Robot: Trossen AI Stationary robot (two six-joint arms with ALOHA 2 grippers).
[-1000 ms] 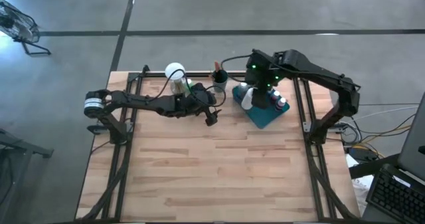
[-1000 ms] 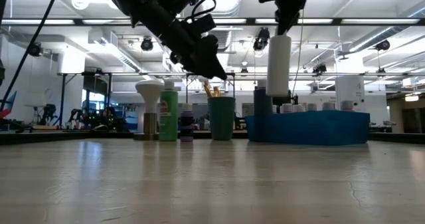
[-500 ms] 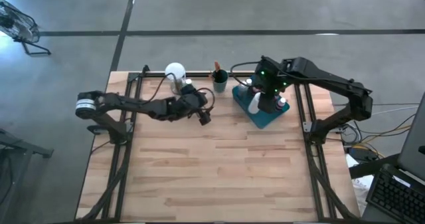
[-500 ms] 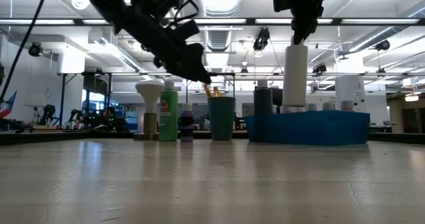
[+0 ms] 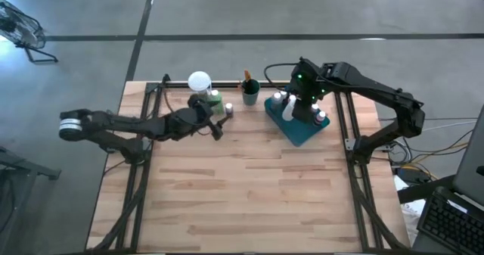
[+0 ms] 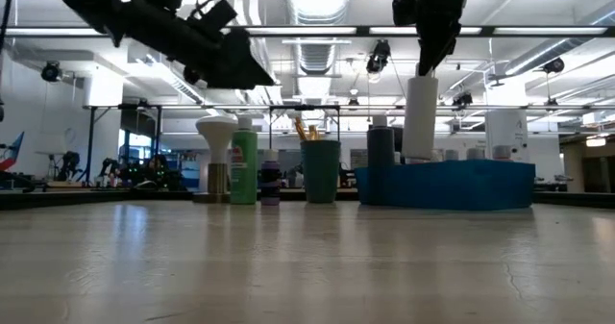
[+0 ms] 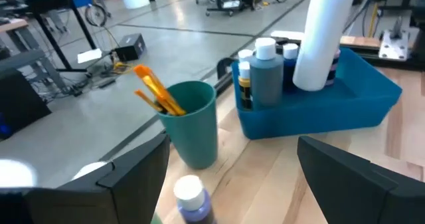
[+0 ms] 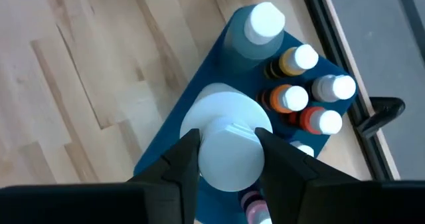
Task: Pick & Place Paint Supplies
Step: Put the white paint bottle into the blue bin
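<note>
My right gripper (image 6: 430, 62) is shut on a tall white bottle (image 6: 420, 117) at the blue tray (image 5: 301, 134) on the table's far right. The bottle's lower end is at about the height of the tray's rim (image 6: 452, 185); it does not rest on the tray floor. Several white-capped paint bottles (image 8: 292, 94) stand in the tray. My left gripper (image 5: 215, 130) is open in the air at the far left, short of a small purple bottle (image 7: 190, 197), a green bottle (image 6: 244, 165) and a teal cup (image 7: 194, 121) that holds brushes (image 7: 154, 91). My right gripper pinches the white bottle's top end (image 8: 207, 159) between its two fingers. The fingers (image 8: 282, 159) come from above, pointing steeply down. The bottle hangs almost upright below them (image 7: 322, 38), its lower end at about rim height, over the tray beside the other bottles.
A round white-topped object (image 5: 199, 81) on a metal base stands at the far edge, left of the green bottle. A tall grey bottle (image 7: 267, 78) stands in the tray beside the white one. Bare wood (image 5: 249, 194) covers the table's near half.
My left gripper has drawn back toward the table's left edge, away from the cup and tray, with nothing in it. My right gripper has carried the white bottle a little toward the right and down, so its lower end has come down to about the tray's rim.
</note>
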